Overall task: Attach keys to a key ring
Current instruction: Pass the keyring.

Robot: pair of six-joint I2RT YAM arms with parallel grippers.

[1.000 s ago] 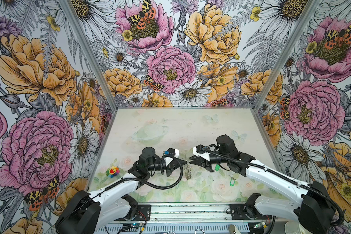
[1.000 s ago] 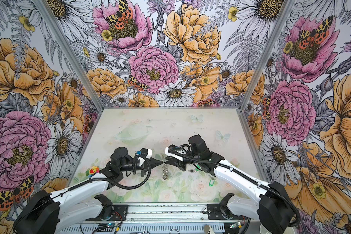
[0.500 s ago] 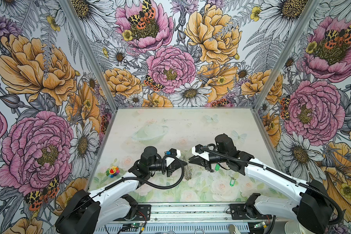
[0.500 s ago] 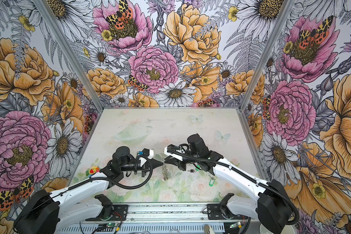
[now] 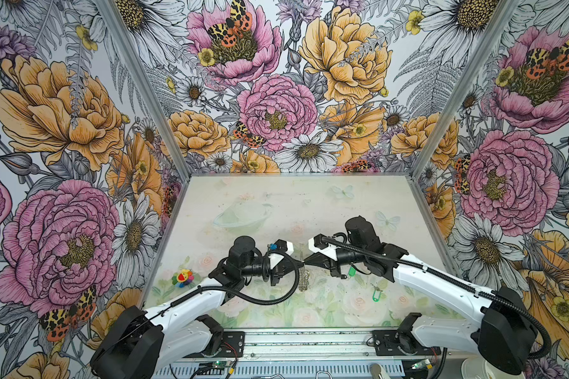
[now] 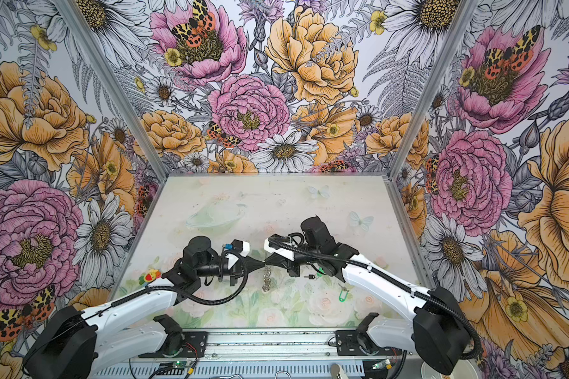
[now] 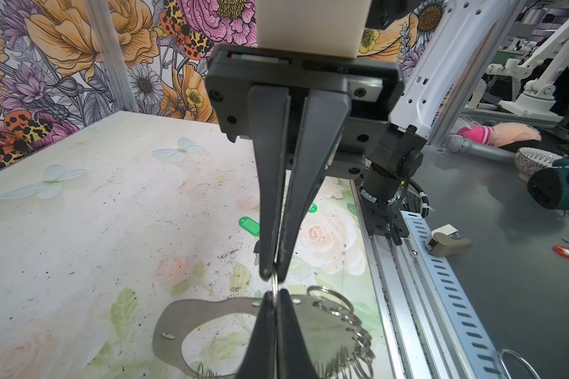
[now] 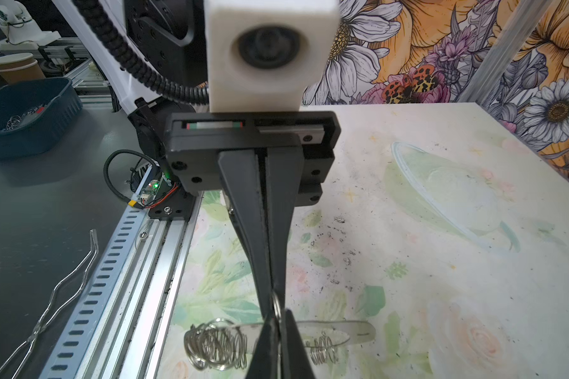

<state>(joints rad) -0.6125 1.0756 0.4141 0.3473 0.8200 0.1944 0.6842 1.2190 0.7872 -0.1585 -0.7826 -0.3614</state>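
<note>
Left gripper (image 5: 300, 261) and right gripper (image 5: 307, 261) meet tip to tip over mid-table (image 5: 276, 203), both clenched on one wire ring (image 7: 274, 284) of the key ring (image 5: 304, 279), which is edge-on in both top views with its long axis 12-to-6 o'clock; the keys (image 5: 351, 271) lie at its 3-to-4 o'clock.

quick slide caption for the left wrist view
Left gripper and right gripper pinch one wire ring of the key ring.

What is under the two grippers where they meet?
The grey key ring with its silver wire rings, and the flowery table. The left gripper and right gripper are both shut on one wire ring. They hide the plate's middle.
</note>
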